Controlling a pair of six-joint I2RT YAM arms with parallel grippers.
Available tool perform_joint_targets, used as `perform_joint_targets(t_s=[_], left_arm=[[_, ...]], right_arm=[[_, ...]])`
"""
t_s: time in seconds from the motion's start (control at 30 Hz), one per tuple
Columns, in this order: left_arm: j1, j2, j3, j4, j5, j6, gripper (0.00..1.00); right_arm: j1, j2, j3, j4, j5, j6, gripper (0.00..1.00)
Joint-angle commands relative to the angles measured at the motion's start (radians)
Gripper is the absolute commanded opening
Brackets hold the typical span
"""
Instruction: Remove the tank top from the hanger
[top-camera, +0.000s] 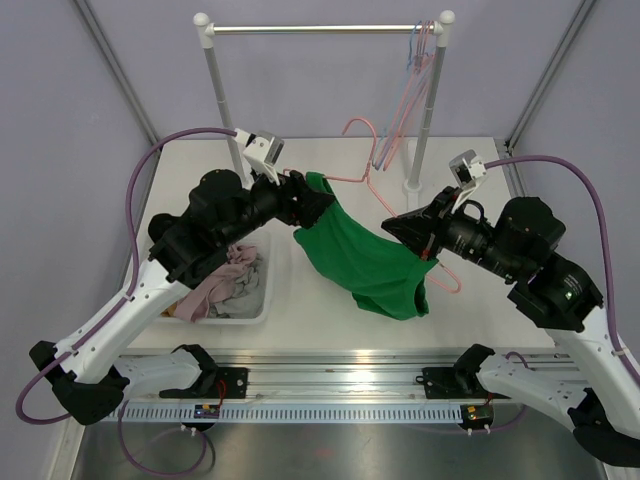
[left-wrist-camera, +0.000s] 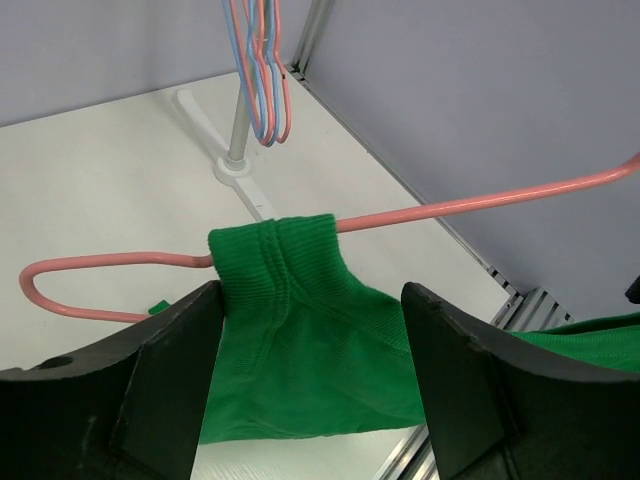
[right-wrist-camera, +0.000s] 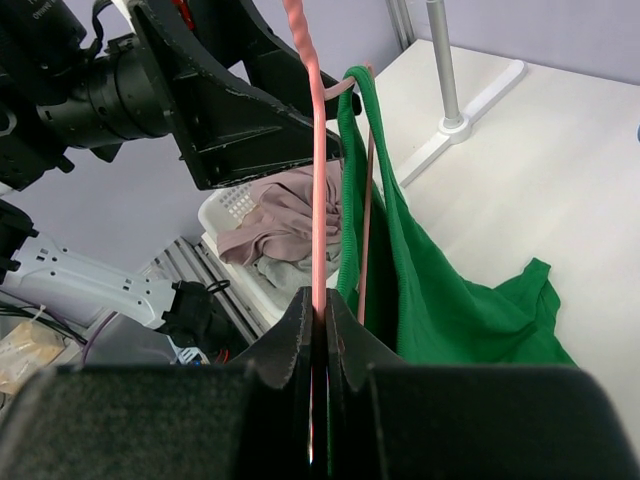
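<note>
White table — tank top inside open left end effector; right end effector tight on hanger

the tank top is plain green, ribbed along its edging. the hanger is pink. the spare hangers are pink and pale blue. the bin is white, and the cloth in it is dusty pink and grey. the cables are purple.
</note>
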Motion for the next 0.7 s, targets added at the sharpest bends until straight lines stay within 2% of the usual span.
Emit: perform_joint_targets(t_s=[0.0, 0.07, 0.1, 0.17, 0.2, 0.37, 0.5, 0.6, 0.67], left_arm=[[-0.006, -0.020, 0.020, 0.072, -0.004, 0.008, 0.74], [-0.006, -0.014, 0.018, 0.071, -0.030, 0.011, 0.70], [-0.006, -0.011, 0.018, 0.068, -0.036, 0.014, 0.61], [-0.006, 0.001, 0.026, 0.059, -0.044, 0.019, 0.51], [-0.006, 0.004, 0.024, 0.057, -0.041, 0.021, 0.40], [-0.007, 0.006, 0.009, 0.071, -0.055, 0.021, 0.32], [-0.007, 0.012, 0.012, 0.063, -0.088, 0.022, 0.00], [-0.007, 0.001, 0.009, 0.034, -0.180, -0.009, 0.00], [-0.006, -0.016, 0.006, 0.007, -0.320, -0.044, 0.00]], right_arm=[[-0.003, 0.005, 0.002, 0.047, -0.018, 0.001, 0.00], [-0.003, 0.005, 0.000, 0.055, -0.032, 0.005, 0.00], [-0.003, 0.005, -0.001, 0.058, -0.043, 0.009, 0.00], [-0.003, 0.002, -0.003, 0.064, -0.044, 0.008, 0.00], [-0.003, 0.001, -0.003, 0.062, -0.038, 0.006, 0.00], [-0.003, -0.006, 0.005, 0.056, -0.040, 0.005, 0.00], [-0.003, -0.009, 0.002, 0.046, -0.034, -0.009, 0.00], [-0.003, -0.010, -0.012, 0.027, 0.003, -0.052, 0.00], [-0.003, -0.019, -0.031, -0.005, 0.020, -0.074, 0.00]])
